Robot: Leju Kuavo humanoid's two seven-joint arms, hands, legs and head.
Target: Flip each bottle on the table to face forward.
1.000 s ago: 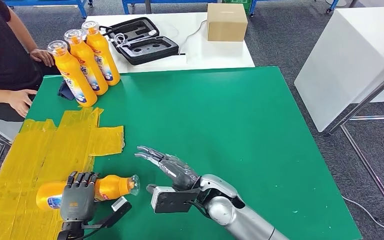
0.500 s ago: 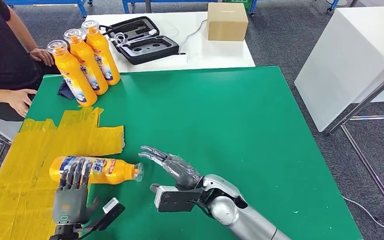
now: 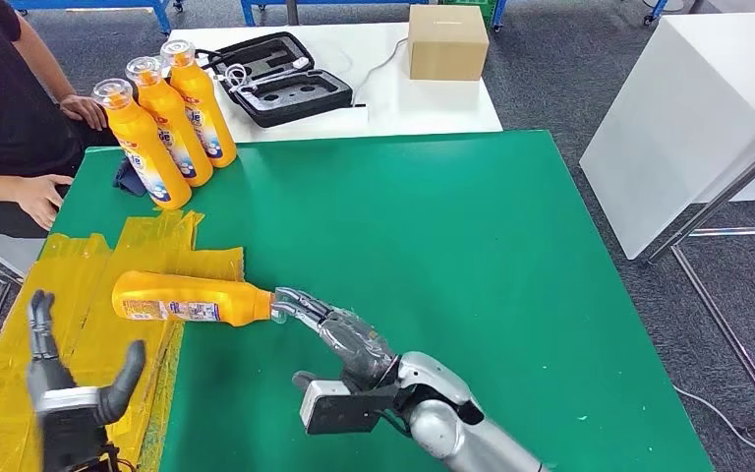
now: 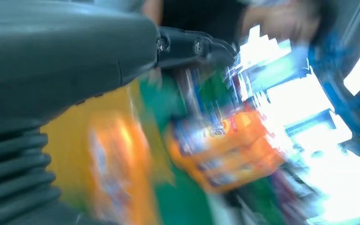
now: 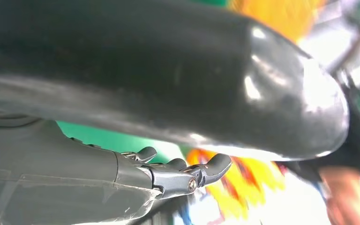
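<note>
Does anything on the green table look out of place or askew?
Yes: one bottle lies on its side, half on the yellow tape, while three bottles stand upright at the far corner. Nothing looks spilled.

The right arm [image 3: 452, 428] is rounded silver metal, with a flat grey plate bolted at its wrist. The right hand [image 3: 339, 329] has dark grey fingers with lighter silvery tips. The left hand [image 3: 69, 393] is grey, its fingers darker, a ribbed grey cover behind it.
</note>
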